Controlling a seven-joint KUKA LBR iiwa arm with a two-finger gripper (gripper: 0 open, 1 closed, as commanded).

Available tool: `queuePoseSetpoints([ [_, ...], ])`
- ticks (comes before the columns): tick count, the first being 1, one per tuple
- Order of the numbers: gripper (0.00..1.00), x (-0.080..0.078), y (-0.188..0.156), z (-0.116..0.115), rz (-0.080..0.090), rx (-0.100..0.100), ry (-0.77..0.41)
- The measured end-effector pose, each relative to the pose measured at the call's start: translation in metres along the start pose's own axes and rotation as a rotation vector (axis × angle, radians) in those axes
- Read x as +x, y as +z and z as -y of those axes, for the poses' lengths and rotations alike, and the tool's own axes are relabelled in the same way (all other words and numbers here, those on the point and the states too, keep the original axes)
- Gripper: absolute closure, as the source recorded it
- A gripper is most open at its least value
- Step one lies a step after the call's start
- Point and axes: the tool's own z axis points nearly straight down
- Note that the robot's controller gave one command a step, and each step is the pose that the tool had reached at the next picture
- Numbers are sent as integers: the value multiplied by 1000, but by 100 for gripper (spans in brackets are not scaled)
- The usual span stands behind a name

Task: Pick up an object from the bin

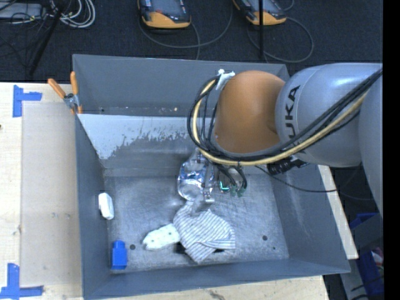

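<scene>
We've got the hand (199, 192) down in the middle of the bin (87, 167), right at the top edge of the crumpled grey striped cloth (206, 235) lying by the front wall. Can't tell if the hand's apart or together. A white lump (160, 237) sits just left of the cloth.

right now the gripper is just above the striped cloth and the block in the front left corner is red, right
The camera view shows the block blue, not red. The rest holds: the gripper is just above the striped cloth.
</scene>
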Motion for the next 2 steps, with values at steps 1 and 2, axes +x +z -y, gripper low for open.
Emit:
queuePoseSetpoints([
  [1,0,-2,-4,0,7,-1,2],
  [2,0,-22,27,8,16,-2,-53],
])
